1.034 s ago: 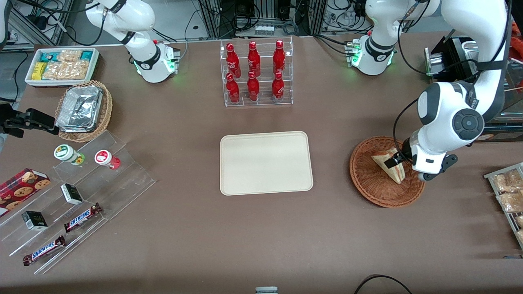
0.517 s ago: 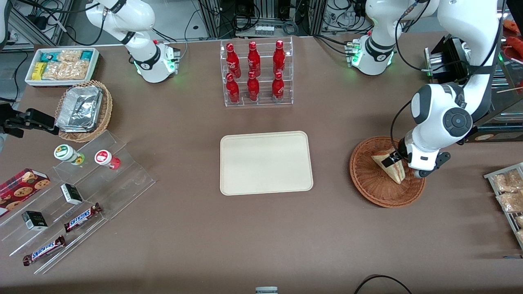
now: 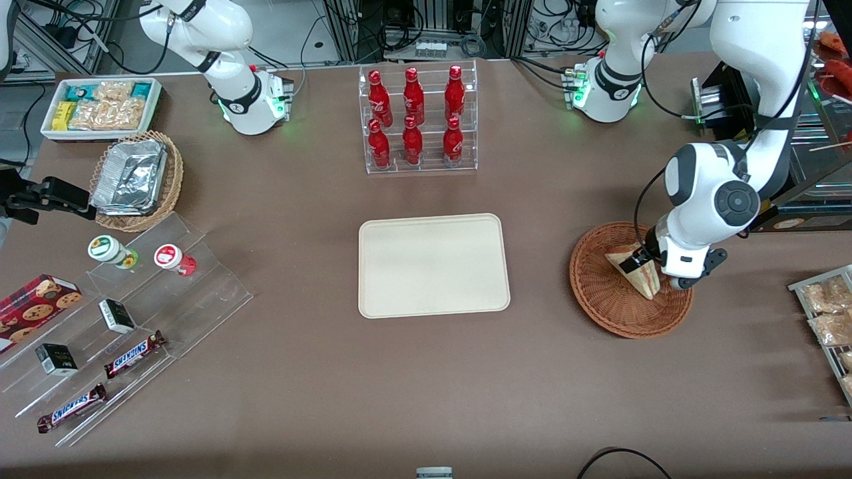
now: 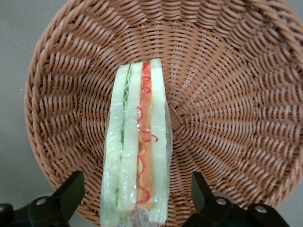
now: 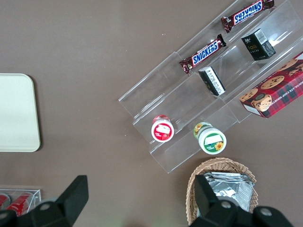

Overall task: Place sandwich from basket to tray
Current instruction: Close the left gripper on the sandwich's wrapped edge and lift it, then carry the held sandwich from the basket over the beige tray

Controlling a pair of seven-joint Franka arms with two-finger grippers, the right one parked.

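The sandwich (image 3: pixel 644 283) is a clear-wrapped wedge of pale bread with red and green filling, lying in the reddish-brown woven basket (image 3: pixel 599 293) toward the working arm's end of the table. My left gripper (image 3: pixel 640 264) is down over the sandwich. In the left wrist view the gripper (image 4: pixel 136 191) is open, with one black finger (image 4: pixel 71 189) on each side of the sandwich (image 4: pixel 139 142) and a gap between each finger and the wrap. The basket (image 4: pixel 227 94) fills that view. The cream tray (image 3: pixel 432 266) lies bare at the table's middle.
A clear rack of red bottles (image 3: pixel 416 120) stands farther from the front camera than the tray. A wire rack of snack bags (image 3: pixel 829 313) sits at the table edge beside the basket. An acrylic stand with candy bars (image 3: pixel 126 313) lies toward the parked arm's end.
The left arm's wrist has moved down a little, staying over the sandwich. The sandwich and basket have not moved.
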